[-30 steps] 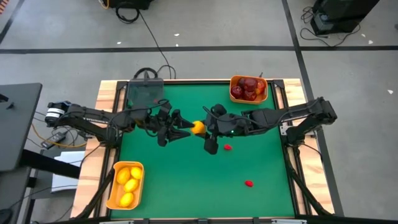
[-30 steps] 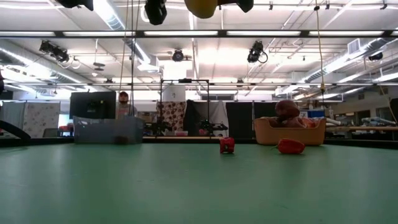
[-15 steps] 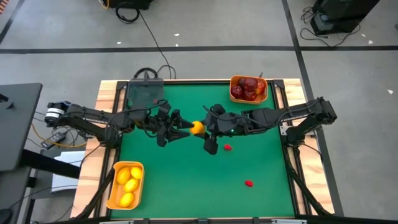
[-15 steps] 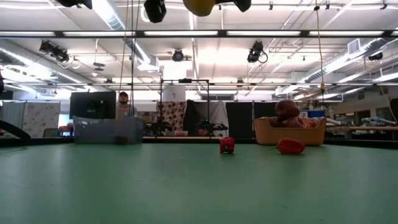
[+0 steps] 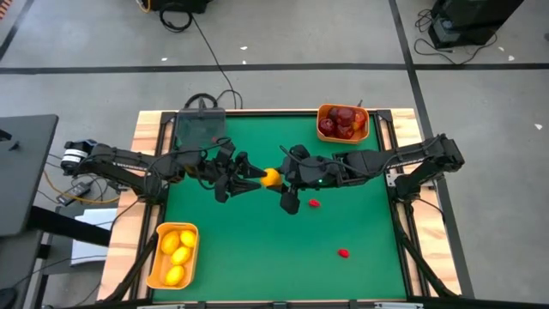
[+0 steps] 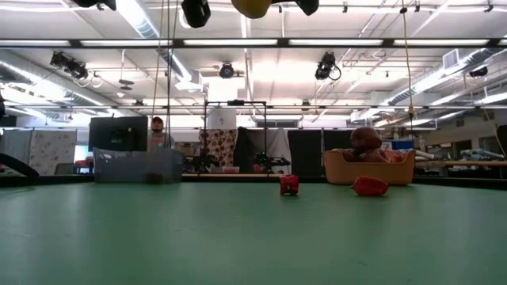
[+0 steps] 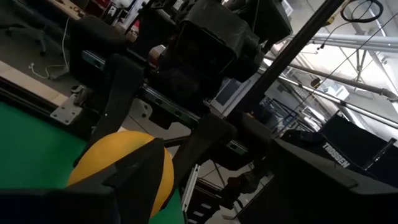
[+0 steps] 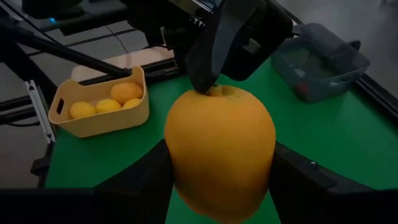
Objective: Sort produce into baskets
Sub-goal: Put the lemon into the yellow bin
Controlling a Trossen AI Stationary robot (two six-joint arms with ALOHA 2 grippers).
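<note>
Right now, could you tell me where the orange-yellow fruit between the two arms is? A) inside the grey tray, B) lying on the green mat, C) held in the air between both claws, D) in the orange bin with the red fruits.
C: the orange-yellow fruit hangs above the mat, with the right claw gripping its sides and the left claw meeting it.

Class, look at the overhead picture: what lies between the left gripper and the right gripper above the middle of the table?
In the high view, an orange-yellow fruit sits between the left gripper and right gripper, both touching it.
</note>
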